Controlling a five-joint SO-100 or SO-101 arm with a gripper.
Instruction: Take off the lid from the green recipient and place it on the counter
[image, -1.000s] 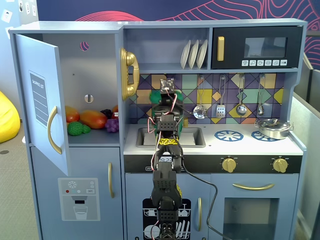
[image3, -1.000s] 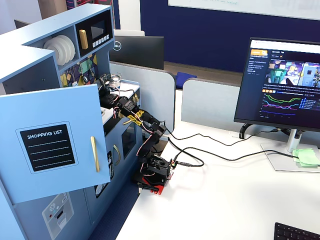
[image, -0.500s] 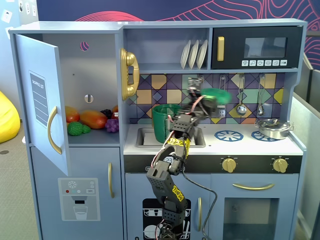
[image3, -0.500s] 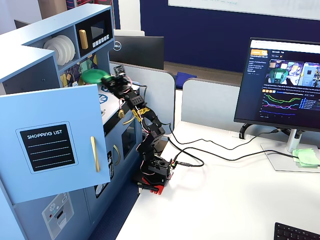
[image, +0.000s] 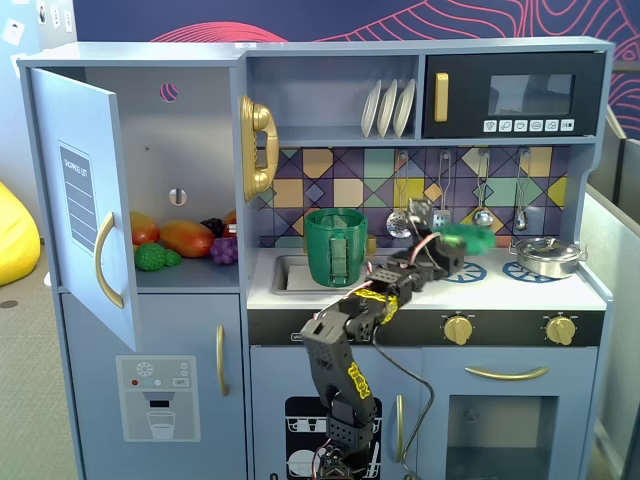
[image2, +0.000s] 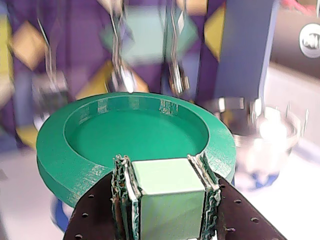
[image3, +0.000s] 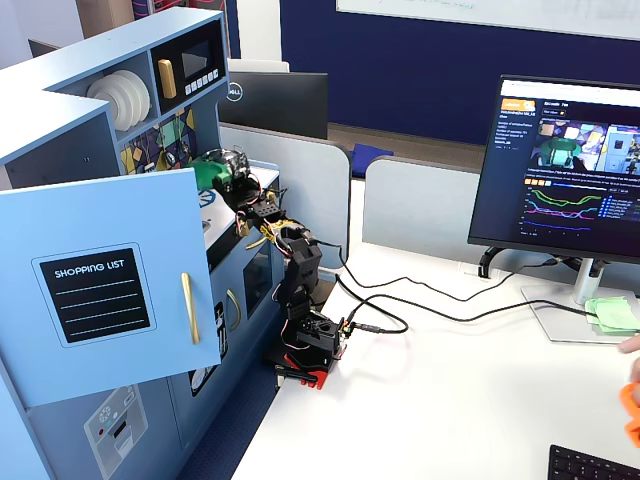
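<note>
Wrist view shows my pincer (image2: 167, 200) clamped on the knob of the lid (image2: 135, 135), carried right of the green recipient (image: 336, 246); next I must lower it onto the counter (image: 500, 290).

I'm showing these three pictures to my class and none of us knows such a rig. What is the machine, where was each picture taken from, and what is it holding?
It is a small robot arm standing before a toy kitchen. One fixed view faces the kitchen; another looks from the side across a desk with a monitor; the wrist view rides on the arm. The gripper is shut on the lid by its pale knob, holding it above the counter, blurred. The green recipient stands open by the sink; a silver pan sits on the right.
</note>
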